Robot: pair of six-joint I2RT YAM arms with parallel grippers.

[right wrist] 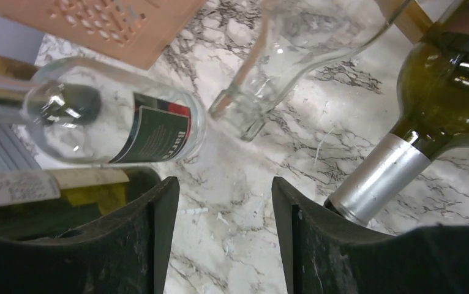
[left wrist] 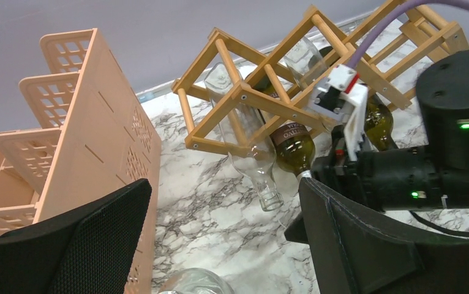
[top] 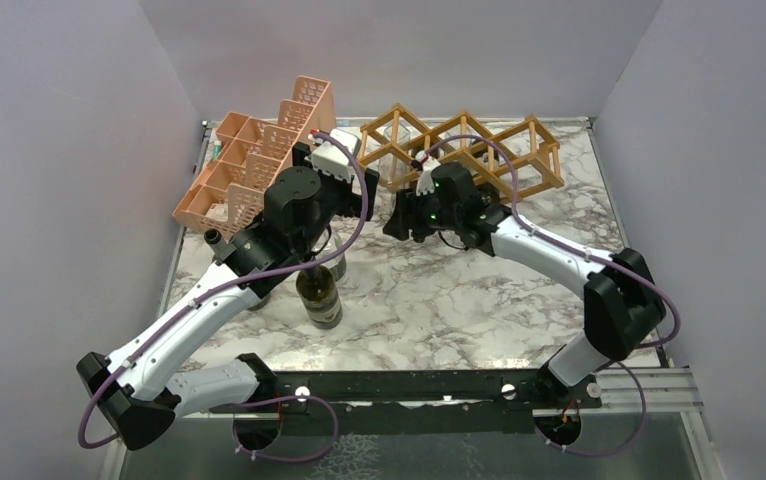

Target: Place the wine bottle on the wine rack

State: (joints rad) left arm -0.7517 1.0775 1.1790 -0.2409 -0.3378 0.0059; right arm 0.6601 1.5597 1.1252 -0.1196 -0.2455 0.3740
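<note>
The golden-brown wine rack point(top: 469, 150) stands at the back of the table; it also shows in the left wrist view point(left wrist: 262, 92). It holds a clear bottle point(left wrist: 250, 153) and a green bottle point(left wrist: 293, 150) with a silver foil neck point(right wrist: 376, 177). My right gripper point(top: 406, 218) is open and empty point(right wrist: 223, 202), with that foil neck just outside its right finger point(right wrist: 318, 245). My left gripper point(left wrist: 225, 190) is open and empty, above a standing clear bottle point(right wrist: 116, 122). A green wine bottle point(top: 319, 295) stands upright under the left arm.
The pink perforated organizer point(top: 259, 160) stands at the back left, close beside my left gripper point(top: 351, 195). Another green bottle point(left wrist: 379, 122) lies further right in the rack. The marble table top point(top: 439, 300) is walled on three sides.
</note>
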